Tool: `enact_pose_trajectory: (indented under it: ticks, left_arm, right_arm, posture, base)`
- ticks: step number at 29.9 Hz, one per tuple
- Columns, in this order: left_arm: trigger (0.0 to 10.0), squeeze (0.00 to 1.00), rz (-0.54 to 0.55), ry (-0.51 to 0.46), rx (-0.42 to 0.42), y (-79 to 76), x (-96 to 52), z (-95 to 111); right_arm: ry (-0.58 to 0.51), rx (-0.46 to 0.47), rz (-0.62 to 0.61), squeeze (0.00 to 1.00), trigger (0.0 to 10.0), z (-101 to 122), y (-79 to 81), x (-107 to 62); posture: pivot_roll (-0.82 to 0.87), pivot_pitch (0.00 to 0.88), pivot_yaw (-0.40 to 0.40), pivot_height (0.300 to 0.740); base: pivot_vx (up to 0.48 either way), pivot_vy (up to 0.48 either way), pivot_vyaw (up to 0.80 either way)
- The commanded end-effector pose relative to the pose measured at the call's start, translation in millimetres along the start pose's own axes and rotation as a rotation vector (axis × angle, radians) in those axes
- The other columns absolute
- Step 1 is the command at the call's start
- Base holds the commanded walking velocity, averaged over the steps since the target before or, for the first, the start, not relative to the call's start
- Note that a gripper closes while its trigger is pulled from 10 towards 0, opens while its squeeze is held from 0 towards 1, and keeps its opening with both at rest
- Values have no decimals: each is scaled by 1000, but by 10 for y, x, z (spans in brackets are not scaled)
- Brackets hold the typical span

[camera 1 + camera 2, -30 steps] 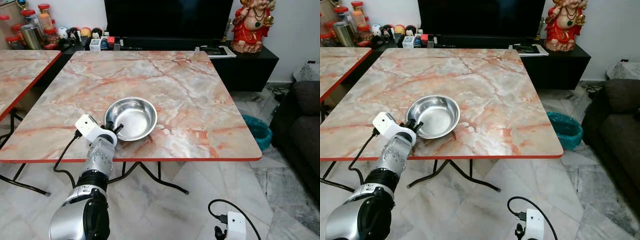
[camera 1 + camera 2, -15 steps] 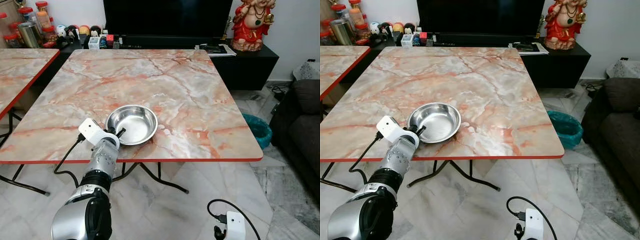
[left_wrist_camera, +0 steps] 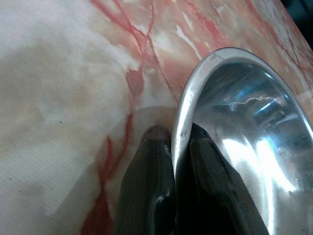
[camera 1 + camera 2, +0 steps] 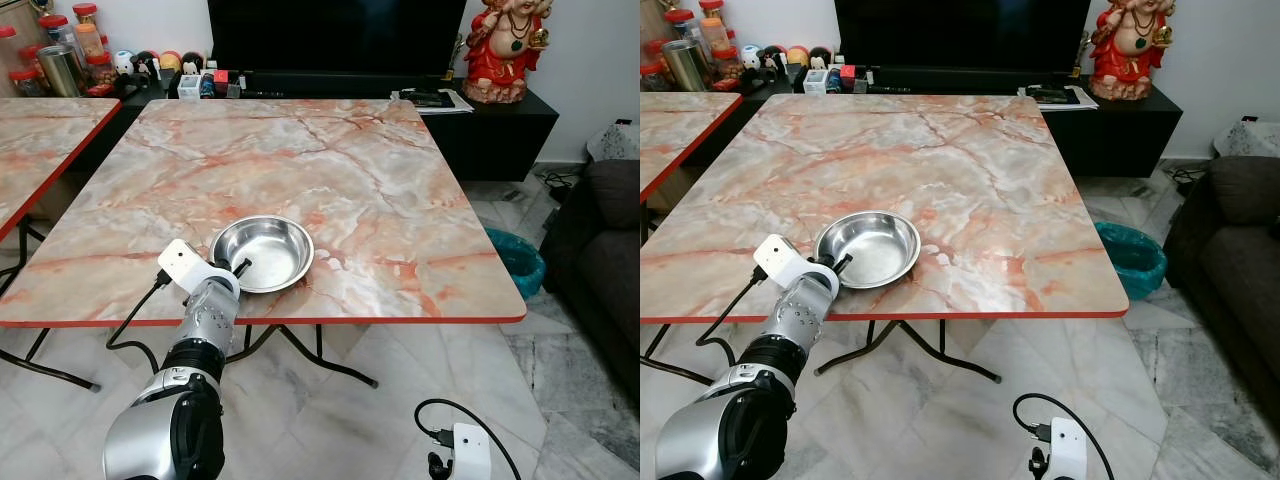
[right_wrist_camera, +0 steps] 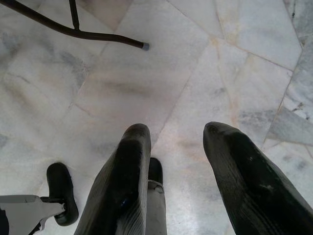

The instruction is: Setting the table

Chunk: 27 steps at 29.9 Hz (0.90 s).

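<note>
Second marble table (image 4: pixel 40 140) stands at far left. Left gripper (image 3: pixel 180 142) is clamped on the near-left rim of the steel bowl (image 4: pixel 262 253), which rests near the front edge of the marble table (image 4: pixel 400 220). Right gripper (image 5: pixel 178 142) hangs over floor, fingers apart. Teal bin (image 4: pixel 518 262) and sofa (image 4: pixel 600 260) stand at right.

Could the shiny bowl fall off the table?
Maybe. The round shiny steel bowl sits close to the near edge of the pink marble-patterned table, so a pull could tip it off. The left gripper pinches only its thin rim, one finger inside and one outside, so the smooth metal might slip free.
</note>
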<state>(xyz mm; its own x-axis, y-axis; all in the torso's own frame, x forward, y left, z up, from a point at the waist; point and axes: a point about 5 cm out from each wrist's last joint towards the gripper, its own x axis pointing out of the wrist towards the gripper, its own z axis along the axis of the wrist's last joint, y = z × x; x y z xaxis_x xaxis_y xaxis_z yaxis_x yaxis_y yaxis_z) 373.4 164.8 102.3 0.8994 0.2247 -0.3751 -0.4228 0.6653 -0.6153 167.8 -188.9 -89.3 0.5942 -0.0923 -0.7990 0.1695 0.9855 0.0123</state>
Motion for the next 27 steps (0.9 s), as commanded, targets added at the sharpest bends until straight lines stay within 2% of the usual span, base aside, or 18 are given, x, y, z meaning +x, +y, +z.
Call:
enact_pose_trajectory:
  ticks: [1, 16, 27]
  left_arm:
    - [10000, 1000, -3, -9, -9, -74, 6, 28]
    - [10000, 1000, 0, -20, -19, -80, 6, 54]
    - [10000, 1000, -15, -81, -48, -60, -22, 210]
  right_arm:
    - [-3, 10, -2, 0, 10000, 17, 2, 4]
    - [-5, 8, -2, 0, 10000, 31, -2, 8]
    - [-9, 1, 5, 0, 10000, 59, 10, 15]
  posture:
    - [24, 0, -20, 736]
    - [27, 0, -24, 736]
    - [42, 0, -32, 736]
  base:
    - [0, 0, 0]
    - [0, 0, 0]
    - [0, 0, 0]
